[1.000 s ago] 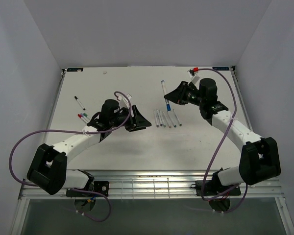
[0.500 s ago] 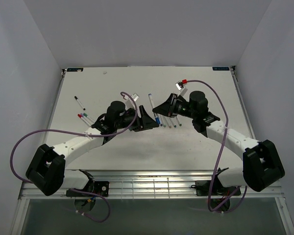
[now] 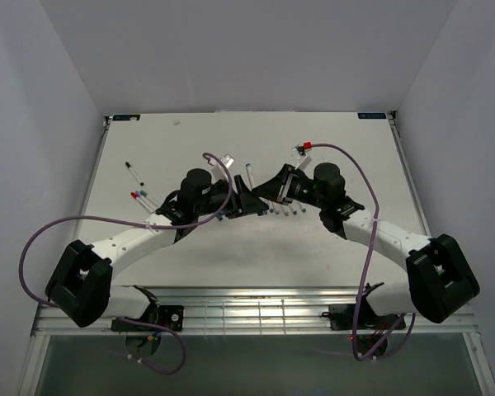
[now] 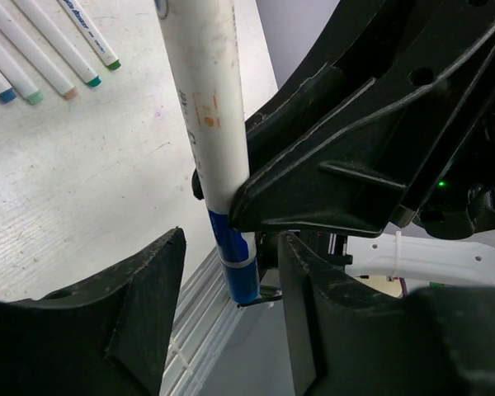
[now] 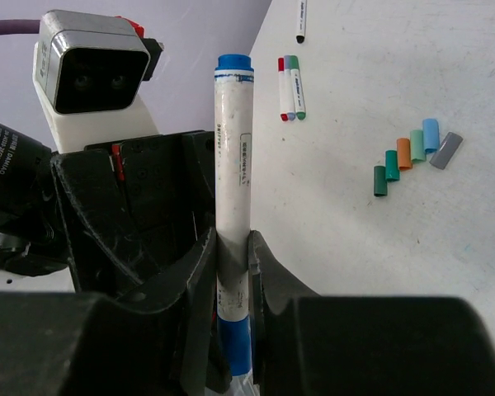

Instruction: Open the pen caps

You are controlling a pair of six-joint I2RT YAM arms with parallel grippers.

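right claw (image 5: 233,247): clamped on pen (image 5: 231,165) barrel | cap (image 4: 238,272): blue, at the pen's lower end, just under my right grip, seen inside the gap of my left claw (image 4: 231,239) | left claw: apart, not touching cap | next, I think: left closes on cap, pulls along pen's axis

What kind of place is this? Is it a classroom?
More likely a robot test booth than a classroom: a left arm and a right arm bolted to a white table, plain walls closing it in, purple cables running to them. The right hand grips a pen.
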